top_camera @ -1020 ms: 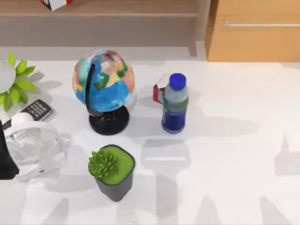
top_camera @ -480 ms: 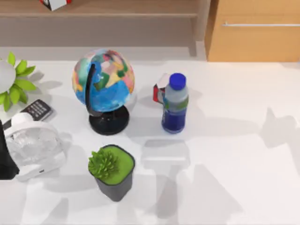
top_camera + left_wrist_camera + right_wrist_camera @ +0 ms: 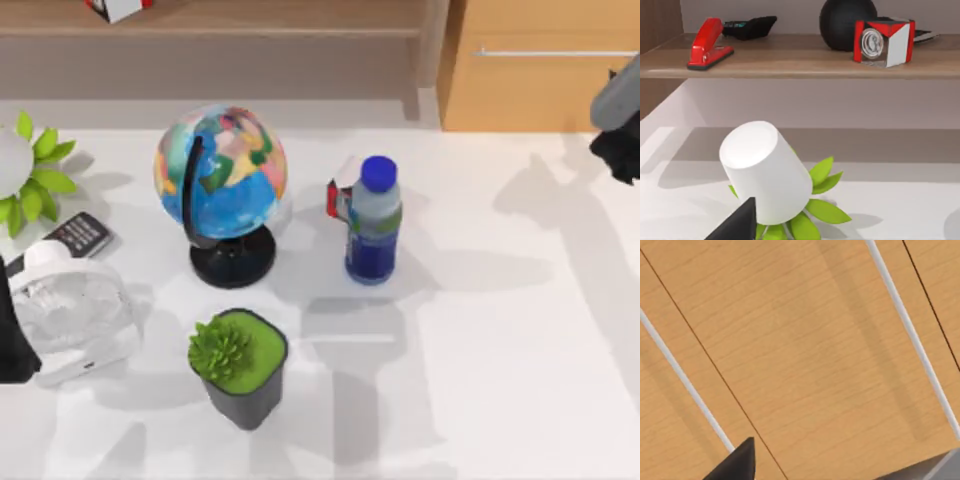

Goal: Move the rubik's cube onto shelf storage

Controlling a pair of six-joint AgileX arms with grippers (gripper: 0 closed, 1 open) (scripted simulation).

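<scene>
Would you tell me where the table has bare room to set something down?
The widest bare patch lies right of the bottle, below the cabinet. The table's left is crowded: globe, potted plant, fan. The cube sits tight behind the bottle.

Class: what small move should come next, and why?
Probably swing the right gripper left toward the rubik's cube: it hangs by the drawer cabinet, while the cube sits on the table beside the water bottle, off the shelf storage. The left arm idles at table's left.
</scene>
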